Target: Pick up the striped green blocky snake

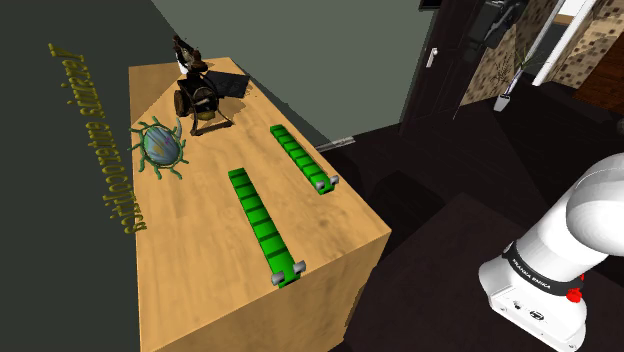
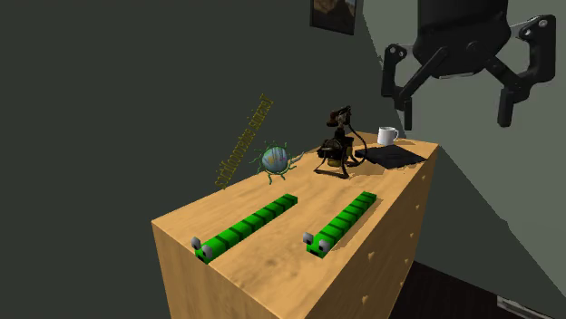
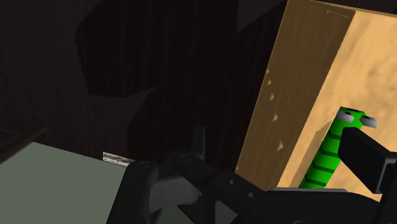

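- Judging the step as approach: gripper (image 3: 277, 145) off the side of the wooden cabinet (image 3: 289, 95), fingers (image 3: 369, 159) apart, nothing between them.
- Target is the striped snake (image 3: 324, 159), up on the cabinet top, ahead of the fingertips and well apart from them.
- Sighted close beside one finger, tail end hidden behind that finger.
- Lies lengthwise near the top edge above the knobbed face, head at the end nearer the fingers.
- Looks: blocky chain of short segments, alternating bright and dark green bands, two grey eye studs at the head.
- Not to be confused with the second snake (image 1: 260, 222) (the same bright green with dark bands). Runs parallel, beyond the target as reckoned from the fingers.
- Doing it well:
  - Rise clear of the top edge first, then carry the fingers over the mid-body rather than the head.
  - Turn the wrist so the fingers straddle the body crosswise, one pad to each long side.
  - Come straight down with the opening kept wider than the body until the tips are nearly at the wood, then close.
  - Probably jointed (a guess from the segments), so expect the ends to droop. A middle grip should balance them.
  - Lift slowly and check that both ends clear the top before moving away.
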